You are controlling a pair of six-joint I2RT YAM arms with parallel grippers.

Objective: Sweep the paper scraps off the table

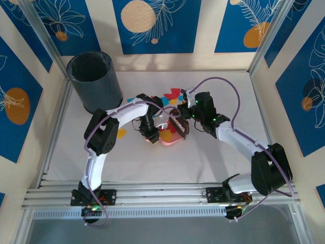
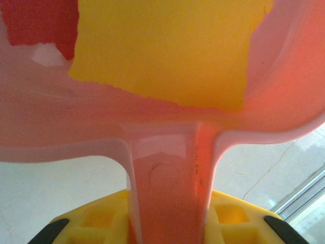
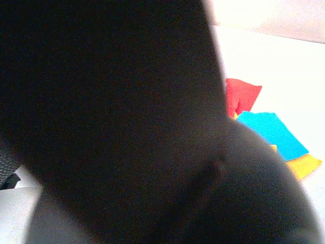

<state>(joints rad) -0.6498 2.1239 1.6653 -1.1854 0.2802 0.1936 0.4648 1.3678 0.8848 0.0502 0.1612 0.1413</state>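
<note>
Partly done: left claw [image 1: 150, 133] grips dustpan [image 2: 167, 127] holding few scraps [image 2: 162, 46]; right claw [image 1: 187, 121] clamps brush [image 1: 179, 126]; most scraps lie unswept on surface [image 1: 213, 162]

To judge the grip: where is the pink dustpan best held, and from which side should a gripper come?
Take the pink dustpan by its handle, coming from behind, opposite the open lip, as the left gripper does. The handle is a straight stem, narrow enough to clamp; the scoop is wide, curved and carries paper scraps.
</note>
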